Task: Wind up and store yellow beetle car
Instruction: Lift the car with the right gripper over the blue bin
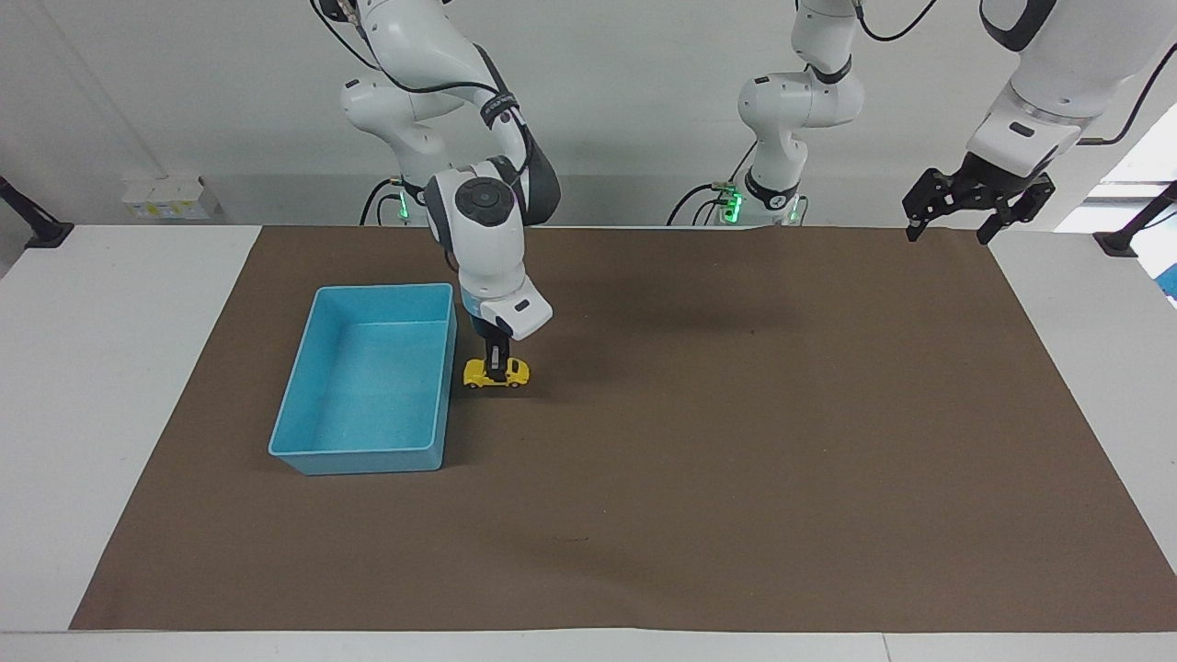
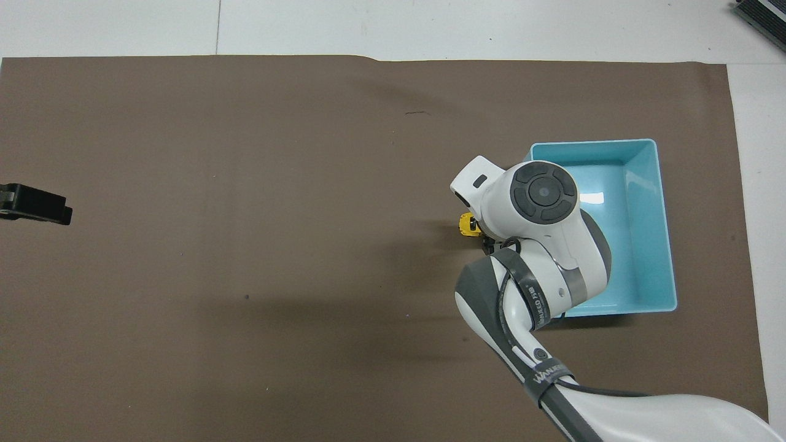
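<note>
The yellow beetle car (image 1: 497, 373) is held in the air above the brown mat (image 1: 736, 441), beside the long wall of the blue tray (image 1: 296, 386) on the side toward the left arm's end. My right gripper (image 1: 497, 361) points straight down and is shut on the car's roof. In the overhead view only the car's end (image 2: 467, 226) shows past the right arm's wrist, and the gripper is hidden there. The tray (image 2: 666, 233) holds nothing. My left gripper (image 1: 947, 225) waits, open and empty, high over the mat's side edge; it also shows in the overhead view (image 2: 37, 205).
The mat covers most of the white table (image 1: 119, 368). Nothing else stands on it apart from the tray.
</note>
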Robot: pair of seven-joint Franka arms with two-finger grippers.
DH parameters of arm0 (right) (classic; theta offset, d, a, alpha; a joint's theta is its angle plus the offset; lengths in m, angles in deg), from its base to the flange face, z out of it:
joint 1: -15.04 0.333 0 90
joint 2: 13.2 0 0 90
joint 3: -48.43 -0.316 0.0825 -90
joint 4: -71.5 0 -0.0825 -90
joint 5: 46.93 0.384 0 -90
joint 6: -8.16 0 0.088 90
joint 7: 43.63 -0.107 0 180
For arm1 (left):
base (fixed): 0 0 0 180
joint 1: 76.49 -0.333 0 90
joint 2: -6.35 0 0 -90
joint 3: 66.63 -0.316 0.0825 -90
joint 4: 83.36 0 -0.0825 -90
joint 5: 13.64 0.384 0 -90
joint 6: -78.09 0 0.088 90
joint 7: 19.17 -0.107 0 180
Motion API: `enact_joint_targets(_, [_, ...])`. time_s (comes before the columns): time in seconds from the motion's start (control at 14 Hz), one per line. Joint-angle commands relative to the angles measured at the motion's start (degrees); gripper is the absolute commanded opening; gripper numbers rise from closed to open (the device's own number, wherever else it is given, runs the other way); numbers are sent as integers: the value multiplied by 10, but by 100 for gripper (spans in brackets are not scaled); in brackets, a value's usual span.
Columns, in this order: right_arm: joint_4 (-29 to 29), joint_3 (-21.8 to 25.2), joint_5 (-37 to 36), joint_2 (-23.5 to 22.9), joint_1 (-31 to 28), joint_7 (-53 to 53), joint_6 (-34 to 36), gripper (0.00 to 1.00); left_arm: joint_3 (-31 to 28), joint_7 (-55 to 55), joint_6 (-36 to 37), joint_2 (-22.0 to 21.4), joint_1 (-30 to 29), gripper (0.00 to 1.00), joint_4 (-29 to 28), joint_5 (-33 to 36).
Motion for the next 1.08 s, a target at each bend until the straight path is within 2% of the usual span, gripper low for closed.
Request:
enact_joint_targets(0.0, [30,1,7,12,0,-9,52,0,1,5,8,-10,-1,100,-5,6])
enact_joint_targets(0.29, [40,8,6,43,-44,23,108,0,1,5,8,-10,-1,100,-5,6])
enact_joint_targets(0.5, [39,8,6,50,-101,103,125,0,1,5,8,-10,-1,100,-5,6])
enact_joint_targets(0.72, [30,8,6,53,-133,157,125,0,1,5,8,-10,-1,100,-5,6])
enact_joint_targets(1.0, [-38,9,5,84,-156,189,71,0,1,5,8,-10,-1,100,-5,6])
